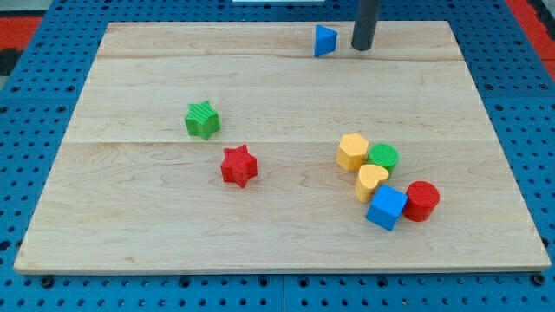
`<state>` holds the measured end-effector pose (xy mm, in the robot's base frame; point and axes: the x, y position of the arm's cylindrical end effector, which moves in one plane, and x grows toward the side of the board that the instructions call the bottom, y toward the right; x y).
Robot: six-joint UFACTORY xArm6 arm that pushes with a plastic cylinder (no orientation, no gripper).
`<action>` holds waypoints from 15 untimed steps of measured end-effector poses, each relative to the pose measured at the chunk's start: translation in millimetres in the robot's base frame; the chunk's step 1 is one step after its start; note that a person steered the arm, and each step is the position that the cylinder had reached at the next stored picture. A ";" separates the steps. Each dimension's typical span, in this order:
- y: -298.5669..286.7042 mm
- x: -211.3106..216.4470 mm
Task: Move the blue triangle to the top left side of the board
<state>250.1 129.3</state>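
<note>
The blue triangle [324, 41] stands near the view's top edge of the wooden board [173, 225], a little right of centre. My tip [362, 47] is the lower end of a dark rod coming down from the view's top. It sits just to the right of the blue triangle, a small gap apart from it.
A green star [202, 120] and a red star [239, 165] lie left of centre. At the lower right, a yellow hexagon [352, 151], green cylinder [382, 157], yellow heart [371, 181], blue cube [386, 207] and red cylinder [422, 200] cluster together.
</note>
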 end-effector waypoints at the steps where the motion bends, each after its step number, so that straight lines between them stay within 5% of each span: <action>1: 11.8 -2.9; 3: 45.7 -42.1; 4: 9.3 -48.9; 5: -24.9 7.0; 6: -100.7 15.8; 8: -9.0 2.5; 9: -13.1 -12.5; 11: -118.5 -26.3; 13: -156.8 -29.2; 15: -298.2 -16.2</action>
<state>233.9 -168.9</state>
